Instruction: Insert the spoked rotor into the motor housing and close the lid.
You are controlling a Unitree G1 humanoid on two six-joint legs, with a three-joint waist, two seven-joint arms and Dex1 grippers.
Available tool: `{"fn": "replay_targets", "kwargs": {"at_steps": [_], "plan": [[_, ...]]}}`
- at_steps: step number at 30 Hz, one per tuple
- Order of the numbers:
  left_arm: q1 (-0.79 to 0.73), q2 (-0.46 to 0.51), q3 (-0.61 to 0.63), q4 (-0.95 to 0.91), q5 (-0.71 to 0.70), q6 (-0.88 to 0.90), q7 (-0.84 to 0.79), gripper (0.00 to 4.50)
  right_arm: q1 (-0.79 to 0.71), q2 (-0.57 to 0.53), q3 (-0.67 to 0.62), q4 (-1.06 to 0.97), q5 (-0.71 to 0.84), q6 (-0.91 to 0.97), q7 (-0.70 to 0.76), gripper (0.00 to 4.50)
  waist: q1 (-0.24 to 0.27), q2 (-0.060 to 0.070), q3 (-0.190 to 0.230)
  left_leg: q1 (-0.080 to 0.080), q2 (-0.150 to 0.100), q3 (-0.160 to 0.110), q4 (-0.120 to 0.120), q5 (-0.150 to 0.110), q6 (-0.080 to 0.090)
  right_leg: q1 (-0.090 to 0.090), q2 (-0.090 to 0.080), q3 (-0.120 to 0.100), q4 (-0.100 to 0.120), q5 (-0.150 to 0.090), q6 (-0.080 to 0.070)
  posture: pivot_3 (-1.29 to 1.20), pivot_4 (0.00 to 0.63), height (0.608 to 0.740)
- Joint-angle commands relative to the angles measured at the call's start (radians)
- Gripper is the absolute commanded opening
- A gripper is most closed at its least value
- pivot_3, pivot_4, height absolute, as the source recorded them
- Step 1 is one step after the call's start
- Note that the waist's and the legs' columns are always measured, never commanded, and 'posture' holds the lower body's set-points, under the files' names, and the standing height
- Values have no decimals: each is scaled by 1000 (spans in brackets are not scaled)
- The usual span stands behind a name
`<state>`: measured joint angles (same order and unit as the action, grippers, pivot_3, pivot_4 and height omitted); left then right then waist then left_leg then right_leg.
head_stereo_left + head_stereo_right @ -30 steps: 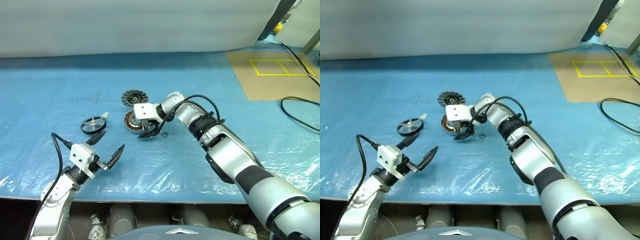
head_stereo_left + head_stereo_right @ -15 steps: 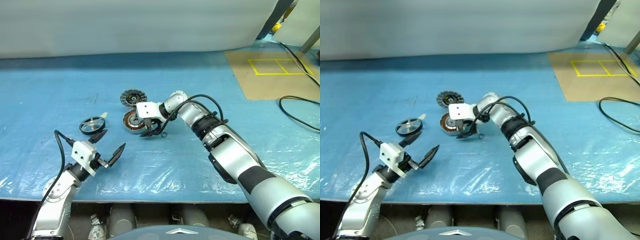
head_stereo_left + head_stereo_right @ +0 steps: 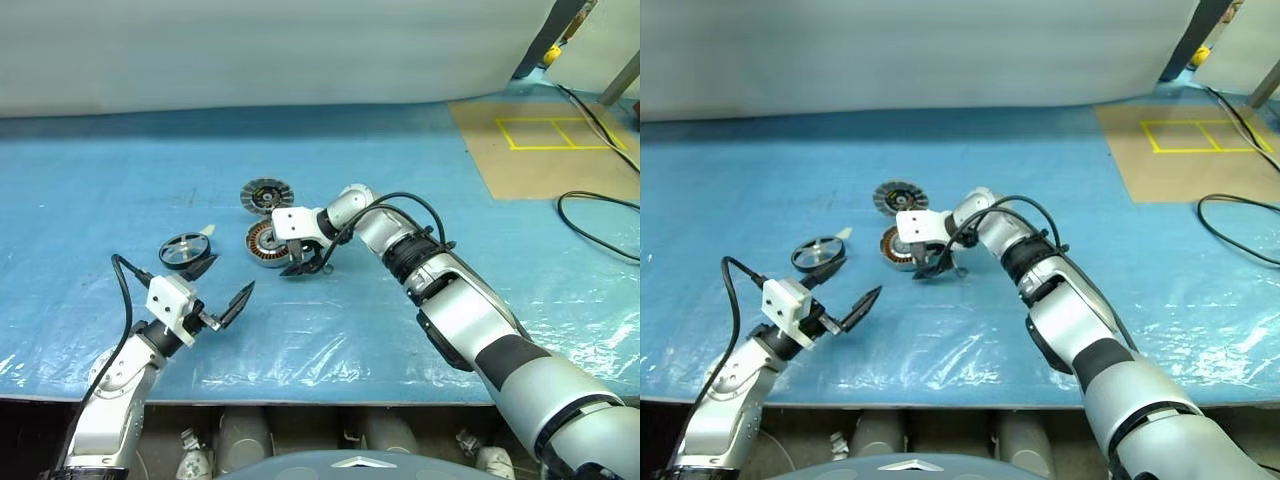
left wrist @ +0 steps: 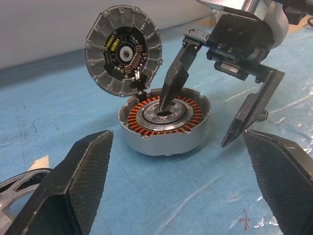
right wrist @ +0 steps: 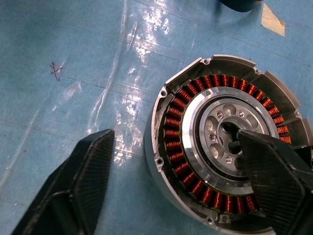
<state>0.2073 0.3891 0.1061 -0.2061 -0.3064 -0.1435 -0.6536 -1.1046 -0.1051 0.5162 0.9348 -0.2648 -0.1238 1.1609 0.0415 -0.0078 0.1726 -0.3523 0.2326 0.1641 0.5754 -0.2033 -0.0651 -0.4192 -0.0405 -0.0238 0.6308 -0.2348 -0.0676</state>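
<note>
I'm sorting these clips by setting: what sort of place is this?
Probably a robotics lab or workshop test area. A blue plastic sheet covers the work surface, which holds an open motor housing. Beyond it lie a floor panel with yellow tape squares and a loose black cable.

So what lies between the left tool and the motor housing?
Nothing: in the left wrist view, bare blue sheet runs from the open left tool to the motor housing.
</note>
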Motion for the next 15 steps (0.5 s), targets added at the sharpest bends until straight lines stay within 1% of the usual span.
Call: {"fn": "replay_targets", "kwargs": {"at_steps": [1, 4, 5, 11, 13, 15], "plan": [[2, 3, 1, -25, 3, -7, 4, 4500, -16, 24, 14, 35, -39, -20, -45, 3227, 0, 0, 0, 0, 0, 0, 0, 0, 0, 0, 0, 0, 1, 0, -1, 0, 150, 740], [-1, 1, 0, -16, 4, -14, 4, 4500, -49, 45, 15, 60, -53, -34, -64, 2202, -1, 0, 0, 2, 0, 1, 1, 0, 0, -1, 0, 1, 6, -1, -2, 0, 150, 740], [-1, 1, 0, -11, 4, -17, 3, 4500, -61, 47, 20, 70, -64, -44, -72, 2027, -2, 0, 0, 3, 0, 1, 1, 0, 0, -1, 0, 2, 7, -2, -2, 0, 150, 740], [26, 5, 9, -27, -6, -24, -3, 4500, -98, 50, 34, 89, -104, -61, -63, 1969, -2, 0, 0, 4, 2, 1, 2, 0, 0, -2, 0, 1, 11, -1, -4, 0, 150, 740], [42, 13, 11, -45, -11, -18, -9, 4500, -89, 42, 39, 62, -106, -46, -21, 1969, -2, 0, 0, 4, 2, 1, 2, 0, 0, -2, 0, 2, 11, -1, -4, 0, 150, 740], [53, 23, 20, -62, -18, -11, -12, 4500, -63, 34, 35, -4, -85, 8, 53, 1969, -1, 0, 0, 4, 2, 1, 2, 0, 0, -2, 0, 2, 11, -1, -4, 0, 150, 740]]}}
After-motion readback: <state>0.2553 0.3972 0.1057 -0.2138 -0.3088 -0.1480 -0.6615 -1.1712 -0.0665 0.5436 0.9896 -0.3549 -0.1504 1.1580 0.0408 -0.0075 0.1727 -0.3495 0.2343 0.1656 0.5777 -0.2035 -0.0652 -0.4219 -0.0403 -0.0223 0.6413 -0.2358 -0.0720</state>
